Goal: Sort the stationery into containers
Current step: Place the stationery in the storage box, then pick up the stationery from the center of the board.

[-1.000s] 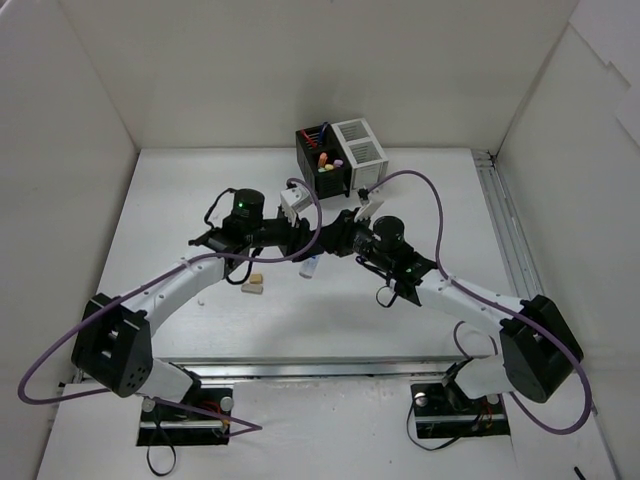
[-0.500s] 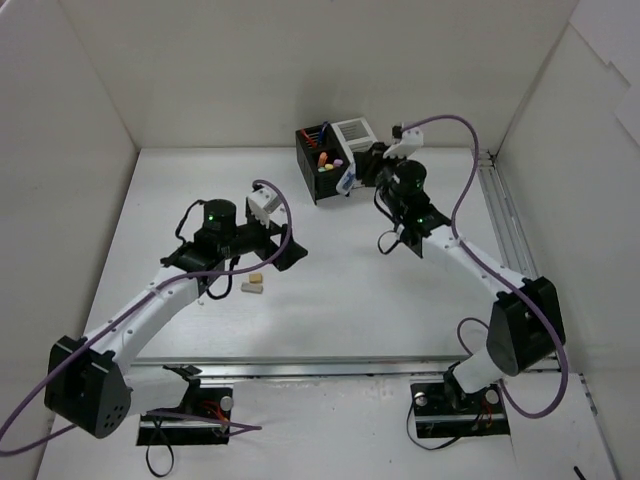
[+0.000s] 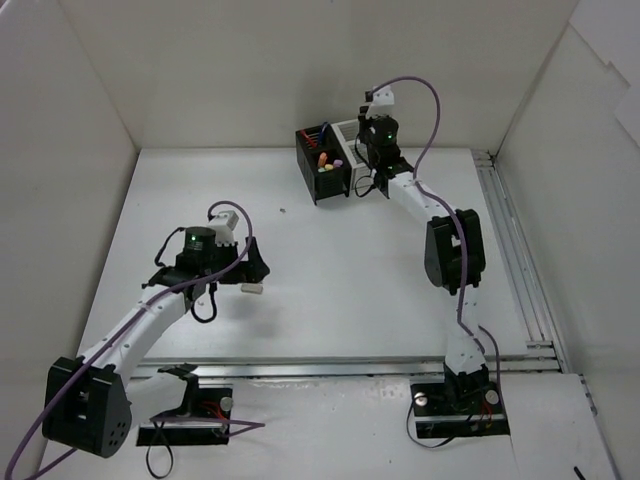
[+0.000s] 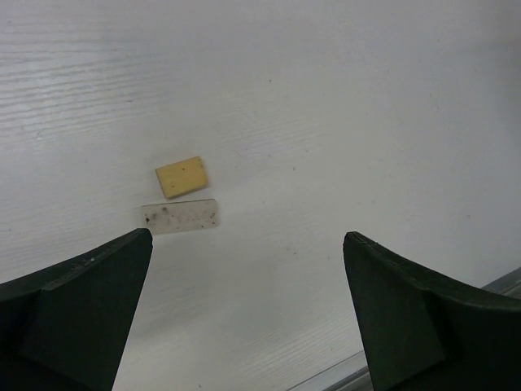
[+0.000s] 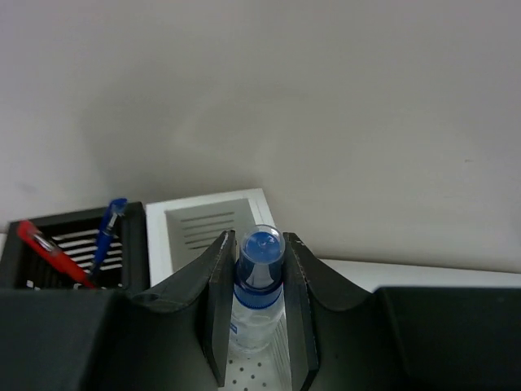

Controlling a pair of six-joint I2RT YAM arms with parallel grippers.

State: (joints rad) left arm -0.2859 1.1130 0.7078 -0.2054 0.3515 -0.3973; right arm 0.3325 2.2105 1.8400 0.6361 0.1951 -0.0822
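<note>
Landmark: the black plastic organizer cube with dividers (image 3: pixel 330 188), at the far side of the white tabletop (image 3: pixel 350 260); every place below is given from it.
Containers: two, joined together; the white mesh-sided organizer cube (image 5: pixel 203 205) touches the black cube's right side.
Arms: two, one end effector each.
Right end effector (image 5: pixel 260 244): closed on the blue-capped white stick (image 5: pixel 259 293), just right of the black cube, at the white cube.
Stick: one, held upright between the two fingers, with its blue cap at the fingertips; I cannot tell whether its lower end is already inside the white cube.
Pens: two, one thin red pen (image 5: pixel 53 254) and one thin blue pen (image 5: pixel 108 228); both stand tilted in the black cube's far compartment.
Highlighters: coloured highlighter tops (image 3: pixel 327 163), orange, pink and yellowish, in the black cube's nearer compartment; too small to count.
Erasers: two, one tan rectangular eraser (image 4: pixel 181 177) and one flat grey-white speckled eraser (image 4: pixel 179 217); they lie flat on the tabletop, well apart from the black cube on its near-left, side by side with a narrow gap.
Left end effector (image 4: pixel 247 238): jaws spread wide with nothing between them; well apart from the black cube on its near-left, above the tabletop by the two erasers.
</note>
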